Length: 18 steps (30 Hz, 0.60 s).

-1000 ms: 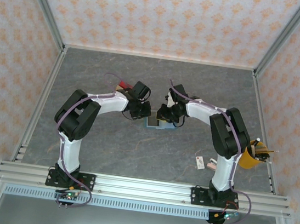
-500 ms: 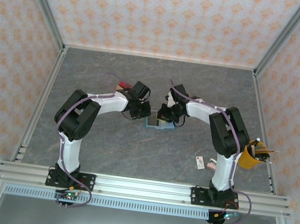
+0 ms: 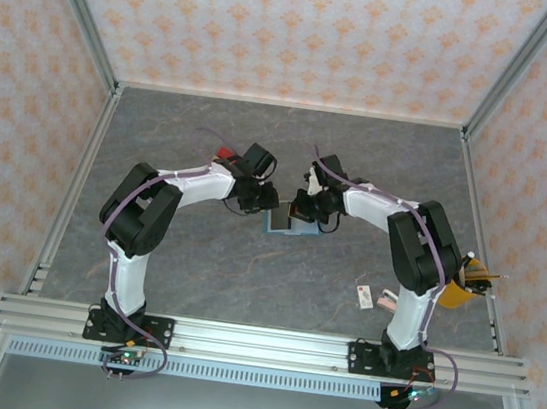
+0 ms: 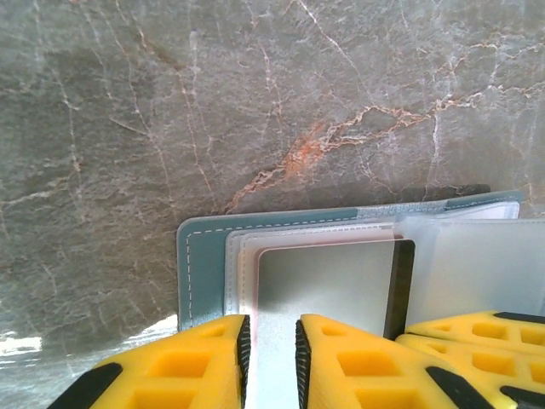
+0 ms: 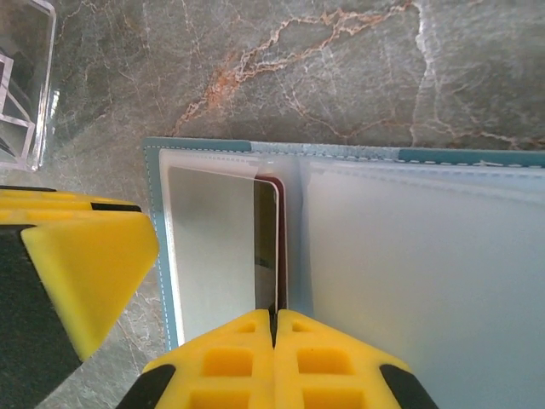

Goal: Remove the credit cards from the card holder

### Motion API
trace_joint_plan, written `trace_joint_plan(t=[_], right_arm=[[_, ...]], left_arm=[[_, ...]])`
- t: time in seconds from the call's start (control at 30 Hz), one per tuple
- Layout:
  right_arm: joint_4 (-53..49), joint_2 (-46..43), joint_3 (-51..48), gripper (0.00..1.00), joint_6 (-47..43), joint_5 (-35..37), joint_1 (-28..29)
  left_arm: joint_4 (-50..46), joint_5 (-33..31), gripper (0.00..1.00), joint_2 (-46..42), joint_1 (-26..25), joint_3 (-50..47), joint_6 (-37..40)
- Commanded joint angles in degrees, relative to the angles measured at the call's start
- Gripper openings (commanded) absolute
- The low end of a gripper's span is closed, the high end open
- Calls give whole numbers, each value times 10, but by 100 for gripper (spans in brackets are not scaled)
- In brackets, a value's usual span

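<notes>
Left wrist cam: my left gripper [image 4: 271, 328] is barely parted over the pale card [image 4: 328, 290] in the card holder [image 4: 200, 273], which lies open on the table [image 4: 170, 102]. My right gripper [image 5: 274, 317] is squeezed closed at the sleeve seam by the red card [image 5: 278, 256]. Cards aren't out yet; next I'd want a real pinch on an edge, then slide.

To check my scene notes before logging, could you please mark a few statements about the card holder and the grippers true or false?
1. The card holder lies open on the table. True.
2. A credit card sits in one of its clear sleeves. True.
3. The right gripper is spread wide. False: its fingers are pressed together.
4. The clear tray rests on the card holder. False: it stands beside it, apart.
</notes>
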Motion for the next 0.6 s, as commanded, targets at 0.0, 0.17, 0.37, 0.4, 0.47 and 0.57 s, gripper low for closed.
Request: trace_joint_plan(t=[0.0, 0.17, 0.37, 0.4, 0.47, 0.57], right_arm=[[-3, -17, -8, 0, -4, 22, 2], [-13, -17, -5, 0, -5, 44, 2], [-18, -17, -4, 0, -4, 56, 2], [-19, -17, -4, 0, -5, 56, 2], [-21, -15, -2, 0, -6, 54, 2], [-23, -15, -1, 0, -6, 56, 2]], left_arm=[[-18, 6, 23, -21, 2, 2, 12], [4, 30, 18, -5, 3, -13, 2], [8, 40, 13, 11, 2, -13, 1], [8, 42, 13, 14, 2, -11, 2], [4, 45, 11, 20, 3, -9, 3], [-10, 39, 8, 28, 2, -6, 7]])
